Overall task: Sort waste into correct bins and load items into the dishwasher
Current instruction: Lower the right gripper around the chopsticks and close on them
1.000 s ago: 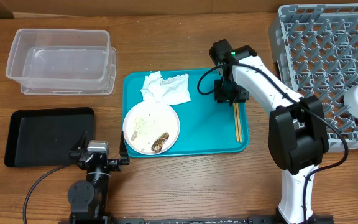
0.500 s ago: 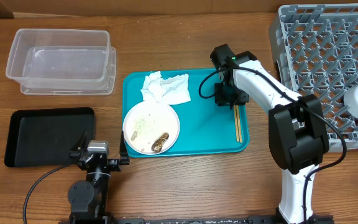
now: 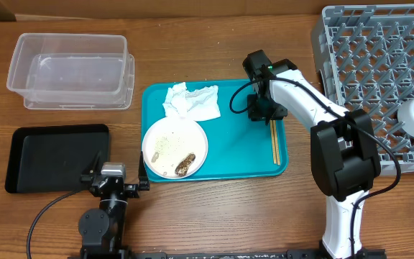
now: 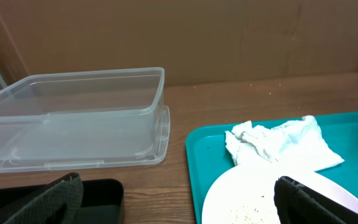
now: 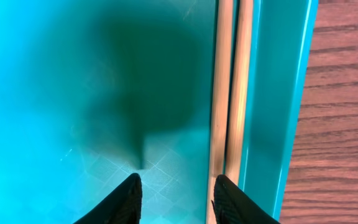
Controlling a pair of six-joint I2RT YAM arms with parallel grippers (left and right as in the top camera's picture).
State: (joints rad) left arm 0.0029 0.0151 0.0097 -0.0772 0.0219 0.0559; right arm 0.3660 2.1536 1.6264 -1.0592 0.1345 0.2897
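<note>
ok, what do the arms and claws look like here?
Right arm: white shells, black joints, black cable alongside, green light near the wrist; right claw black. Left arm: all black, silver block at the wrist, black wire trailing off; left claw black with broad fingers.

Over the last second my right hand (image 3: 263, 112) has barely moved in the overhead frame, staying near the upper end of the chopsticks (image 3: 274, 141).

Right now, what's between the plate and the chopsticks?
Nothing. The overhead view shows only bare teal tray between the plate and the chopsticks. The napkins sit farther back, off that line.
</note>
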